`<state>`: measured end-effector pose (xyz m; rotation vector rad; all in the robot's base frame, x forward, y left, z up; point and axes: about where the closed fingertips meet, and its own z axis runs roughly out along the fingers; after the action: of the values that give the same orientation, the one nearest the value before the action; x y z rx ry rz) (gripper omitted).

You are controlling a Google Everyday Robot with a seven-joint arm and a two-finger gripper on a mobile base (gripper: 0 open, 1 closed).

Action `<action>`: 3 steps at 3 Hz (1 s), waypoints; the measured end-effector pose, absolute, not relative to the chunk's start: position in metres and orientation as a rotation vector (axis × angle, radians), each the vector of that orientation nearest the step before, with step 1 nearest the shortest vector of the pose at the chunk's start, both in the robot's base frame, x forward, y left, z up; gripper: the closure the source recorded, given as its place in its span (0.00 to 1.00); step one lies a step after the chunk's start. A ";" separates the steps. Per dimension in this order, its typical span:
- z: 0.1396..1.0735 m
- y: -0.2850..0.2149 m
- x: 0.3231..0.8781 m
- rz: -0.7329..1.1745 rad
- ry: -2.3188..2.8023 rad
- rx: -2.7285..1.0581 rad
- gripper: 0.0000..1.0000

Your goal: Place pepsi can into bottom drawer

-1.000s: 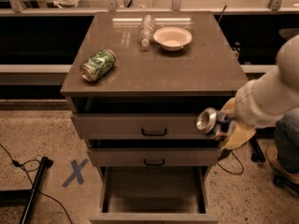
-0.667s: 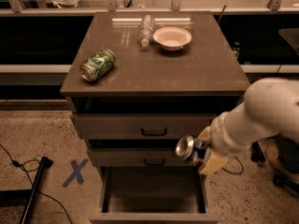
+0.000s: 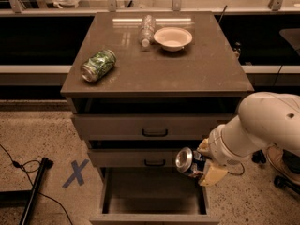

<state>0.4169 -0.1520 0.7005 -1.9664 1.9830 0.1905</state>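
Camera view: the white robot gripper (image 3: 203,163) has its jaws squeezed tight on the small blue metal pepsi can (image 3: 186,161), which lies sideways between them. The wide grey box-shaped bottom drawer (image 3: 150,192) sits open, just below the jaws and a bit to their left.

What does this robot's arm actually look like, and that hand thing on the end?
The arm is a fat, smooth, off-white tube with rounded joints; no cables show on it. The gripper, at the pepsi can above the right side of the bottom drawer, has two flat, pale yellowish fingers.
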 end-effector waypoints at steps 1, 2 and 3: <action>0.659 -0.151 0.435 0.215 2.044 -1.945 1.00; 0.575 -0.153 0.468 0.267 2.125 -1.887 1.00; 0.500 -0.156 0.490 0.358 2.152 -1.765 1.00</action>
<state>0.4903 -0.1558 0.5004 -1.7650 2.1520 0.3578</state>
